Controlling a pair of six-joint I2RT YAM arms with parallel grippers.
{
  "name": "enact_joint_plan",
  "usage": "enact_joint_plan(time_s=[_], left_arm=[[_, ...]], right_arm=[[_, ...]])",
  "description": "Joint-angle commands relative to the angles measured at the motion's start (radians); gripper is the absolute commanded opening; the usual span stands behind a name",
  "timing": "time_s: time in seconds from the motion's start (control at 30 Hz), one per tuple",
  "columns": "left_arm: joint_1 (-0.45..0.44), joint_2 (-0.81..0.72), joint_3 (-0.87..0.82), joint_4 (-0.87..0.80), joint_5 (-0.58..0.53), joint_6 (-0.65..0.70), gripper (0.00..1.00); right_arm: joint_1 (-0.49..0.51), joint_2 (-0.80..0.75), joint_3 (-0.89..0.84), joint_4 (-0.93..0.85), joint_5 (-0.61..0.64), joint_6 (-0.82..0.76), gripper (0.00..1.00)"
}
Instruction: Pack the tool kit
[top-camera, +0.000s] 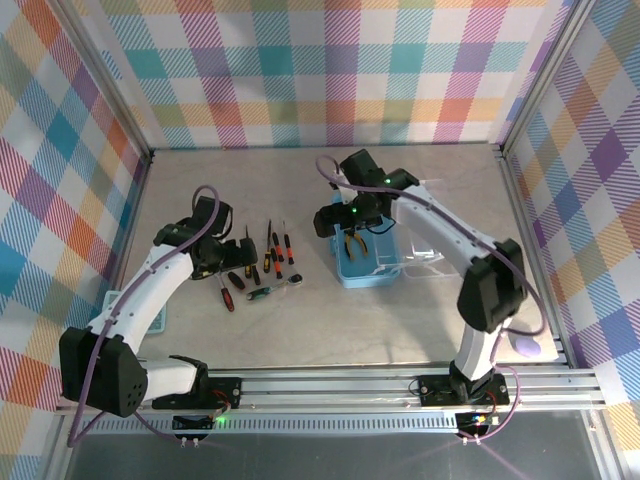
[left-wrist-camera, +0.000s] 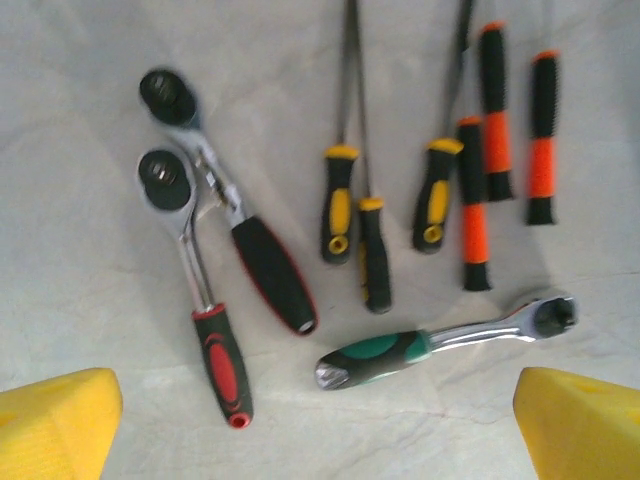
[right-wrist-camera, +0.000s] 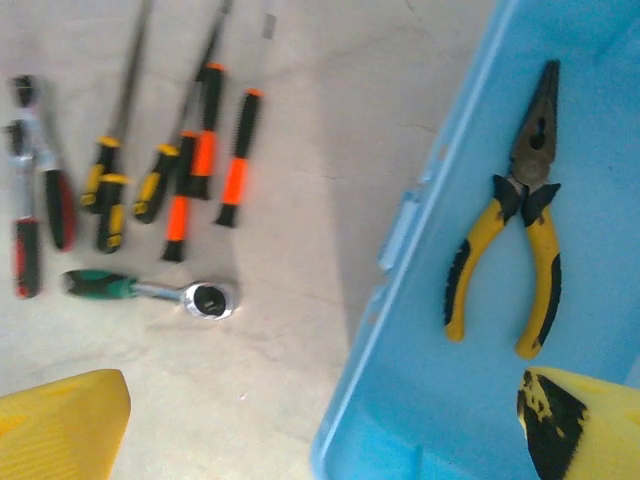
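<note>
Plaid-walled cell, pale tabletop (top-camera: 420, 330). Top view: light-blue box (top-camera: 365, 275) sits at 3 o'clock of the loose tools. Right wrist view adds yellow-handled pliers (right-wrist-camera: 520, 230) lying inside the box, nose toward 12; right end effector (right-wrist-camera: 320, 400) spread wide, holding nothing. Left wrist view resolves three ratchet wrenches (left-wrist-camera: 440, 340) and six screwdrivers (left-wrist-camera: 470, 200) at 12 o'clock of the left end effector (left-wrist-camera: 315, 400), also wide, empty. Tool markings too blurred to read.

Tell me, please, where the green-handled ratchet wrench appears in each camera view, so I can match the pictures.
Top external: the green-handled ratchet lies on the table, left of centre.
Left wrist: lower middle to right, head at the right.
Right wrist: lower left, head at the right.
Shared landmark: the orange-handled screwdrivers, just above it in every view.
</note>
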Motion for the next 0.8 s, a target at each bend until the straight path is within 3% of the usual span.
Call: enact_joint_plan(time_s=[0.0, 0.13, 0.43, 0.77], left_arm=[[0.035, -0.015, -0.053, -0.011, -0.020, -0.034, 1.00], [0.083, -0.001, -0.134, 0.046, -0.004, -0.044, 0.92], [0.194, 0.171, -0.105, 0.131, 0.006, -0.071, 0.61], [0.229, 0.390, -0.004, 0.164, -0.016, -0.034, 0.54]], right_arm=[[0.036, -0.074, -0.057, -0.008, -0.009, -0.049, 0.99], [0.053, -0.145, -0.147, 0.016, -0.010, -0.057, 0.99], [0.053, -0.214, -0.282, 0.050, -0.010, -0.093, 0.99], [0.048, -0.192, -0.293, 0.094, -0.030, -0.096, 0.99]])
